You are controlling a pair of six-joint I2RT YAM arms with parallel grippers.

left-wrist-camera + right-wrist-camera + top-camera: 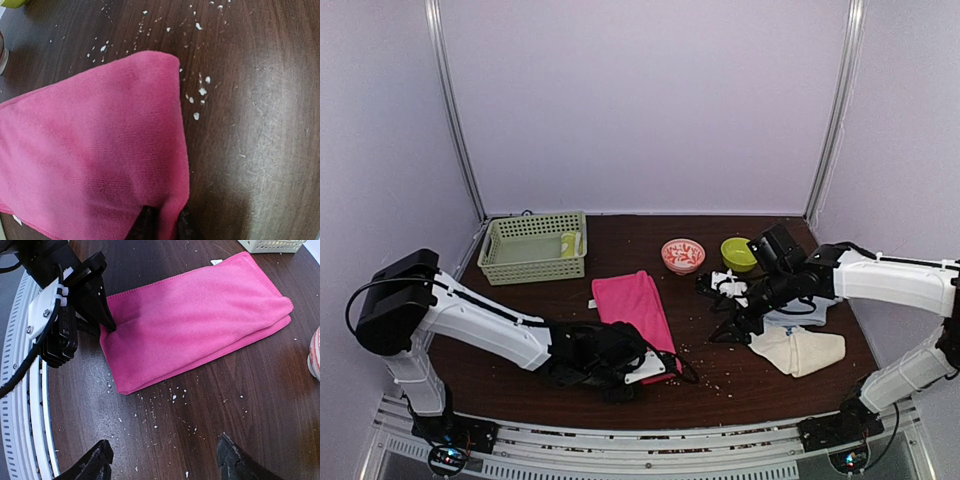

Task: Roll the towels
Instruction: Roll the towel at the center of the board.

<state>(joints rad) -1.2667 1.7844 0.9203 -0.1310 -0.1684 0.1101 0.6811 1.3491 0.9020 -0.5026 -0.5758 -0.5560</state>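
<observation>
One pink towel (635,302) on crumb-flecked table (750,380)

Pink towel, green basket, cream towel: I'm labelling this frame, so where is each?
pink towel (632,300), top external view, middle of the cloth.
green basket (525,268), top external view, its near wall.
cream towel (805,352), top external view, middle of the bundle.

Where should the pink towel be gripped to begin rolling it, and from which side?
Grip the bright pink cloth towel at its near short edge, coming from the near side. It lies flat, its length running from near to far, so that edge can likely lift and roll forward.
</observation>
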